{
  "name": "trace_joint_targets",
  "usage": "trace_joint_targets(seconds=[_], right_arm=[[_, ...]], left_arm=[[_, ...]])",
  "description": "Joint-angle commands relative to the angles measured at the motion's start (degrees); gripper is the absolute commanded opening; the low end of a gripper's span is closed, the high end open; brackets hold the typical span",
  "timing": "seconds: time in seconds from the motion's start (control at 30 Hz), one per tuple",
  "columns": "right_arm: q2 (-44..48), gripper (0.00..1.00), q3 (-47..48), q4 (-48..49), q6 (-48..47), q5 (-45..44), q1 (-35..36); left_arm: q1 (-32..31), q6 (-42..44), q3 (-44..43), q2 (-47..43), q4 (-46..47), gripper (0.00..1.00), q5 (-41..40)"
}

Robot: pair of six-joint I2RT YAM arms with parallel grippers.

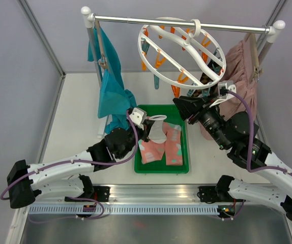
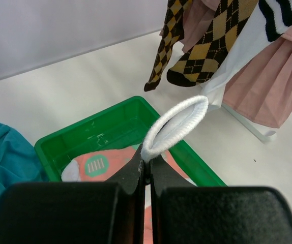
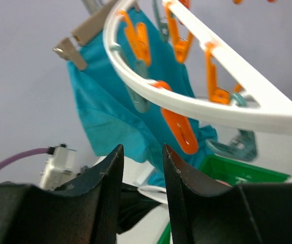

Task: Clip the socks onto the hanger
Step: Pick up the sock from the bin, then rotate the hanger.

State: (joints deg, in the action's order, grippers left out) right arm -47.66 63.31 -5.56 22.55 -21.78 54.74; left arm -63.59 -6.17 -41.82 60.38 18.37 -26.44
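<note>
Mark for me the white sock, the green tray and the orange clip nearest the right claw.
white sock [image 2: 179,122], left wrist view, on its cuff loop.
green tray [image 2: 110,127], left wrist view, on its far inner wall.
orange clip [image 3: 181,133], right wrist view, on its lower body.

Glossy grn plastic tray [image 2: 110,127], ribbed knit wht sock [image 2: 194,108], smooth wht plastic hanger [image 3: 227,114], shiny metal rail [image 1: 136,19].

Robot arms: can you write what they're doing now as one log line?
left gripper: shut on white sock, above green tray | right gripper: open, empty, just under hanger by orange clip | pink socks: in tray
</note>
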Motion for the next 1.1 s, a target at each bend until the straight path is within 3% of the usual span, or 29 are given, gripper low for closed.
trace_joint_targets(seconds=[0.0, 0.1, 0.27, 0.33, 0.47, 0.57, 0.77, 1.07], right_arm=[[-1.03, 0.43, 5.41, 2.84, -1.36, 10.4, 0.1], [-1.64, 0.45, 9.45, 2.93, -1.89, 15.53, 0.1], [-8.57, 0.47, 23.04, -1.36, -5.84, 13.79, 0.1], [-15.51, 0.46, 28.86, -4.0, -8.21, 13.44, 0.02], [-32.09, 0.46, 50.35, -15.67, -12.69, 11.94, 0.02], [-38.8, 0.47, 61.8, -21.48, -15.33, 10.62, 0.1], [-47.95, 0.48, 67.73, -24.05, -17.97, 8.42, 0.1], [-49.29, 0.47, 64.49, -23.09, -20.87, -1.68, 0.54]], left_arm=[[0.22, -0.59, -2.82, -0.09, -0.97, 0.02, 0.51], [0.22, -0.59, -3.0, -0.09, -1.58, 0.02, 0.42], [0.31, -0.94, -3.0, 0.09, -1.58, 0.02, 0.6], [0.31, -1.12, -3.18, 0.09, -1.76, 0.02, 0.51], [0.4, -1.12, -3.62, 0.0, -2.81, 0.02, 0.25], [0.49, -1.03, -4.06, -0.09, -3.87, 0.02, -0.02], [0.93, -0.94, -4.23, -0.96, -5.45, 0.02, -0.19], [1.37, -0.85, -3.7, -2.64, -6.33, 0.02, -0.37]])
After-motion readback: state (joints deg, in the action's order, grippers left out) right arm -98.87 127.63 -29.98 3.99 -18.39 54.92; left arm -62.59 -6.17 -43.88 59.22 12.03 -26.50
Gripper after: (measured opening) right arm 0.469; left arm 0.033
